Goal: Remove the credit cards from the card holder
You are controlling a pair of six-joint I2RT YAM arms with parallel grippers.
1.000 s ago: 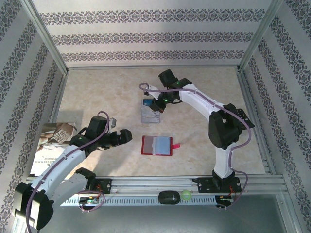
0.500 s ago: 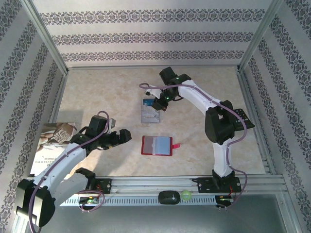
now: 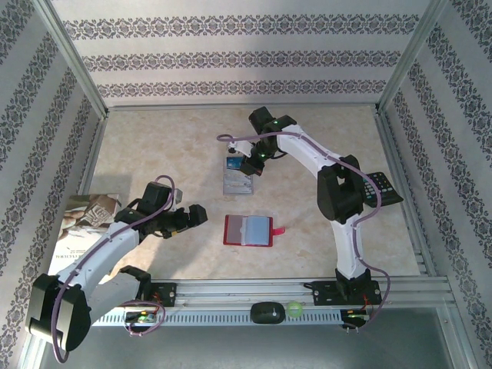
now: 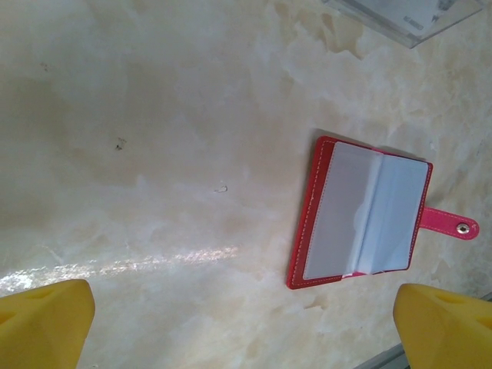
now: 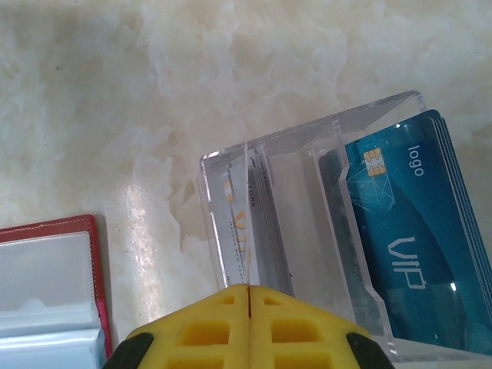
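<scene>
The card holder point(image 3: 247, 229) is a red wallet lying open on the marble table, its clear sleeves point(image 4: 361, 219) facing up and its strap tab to the right; its corner point(image 5: 46, 284) also shows in the right wrist view. The credit cards stand in a clear acrylic rack point(image 3: 238, 183): silver-grey ones point(image 5: 265, 231) in a near slot, blue ones point(image 5: 400, 246) behind. My right gripper point(image 5: 250, 288) is shut, fingertips right over the silver cards' top edge; whether a card is pinched is unclear. My left gripper point(image 4: 246, 330) hangs open left of the wallet, nothing between its fingers.
A black keypad remote point(image 3: 380, 187) lies by the right arm near the right wall. A magazine point(image 3: 86, 223) rests at the left edge. A black oval object point(image 3: 267, 312) and a green ball point(image 3: 294, 310) sit on the front rail. Patterned walls enclose the table.
The right arm has drawn its elbow inward and its gripper has edged slightly left over the rack. The left arm has barely shifted. The wallet has not moved.
</scene>
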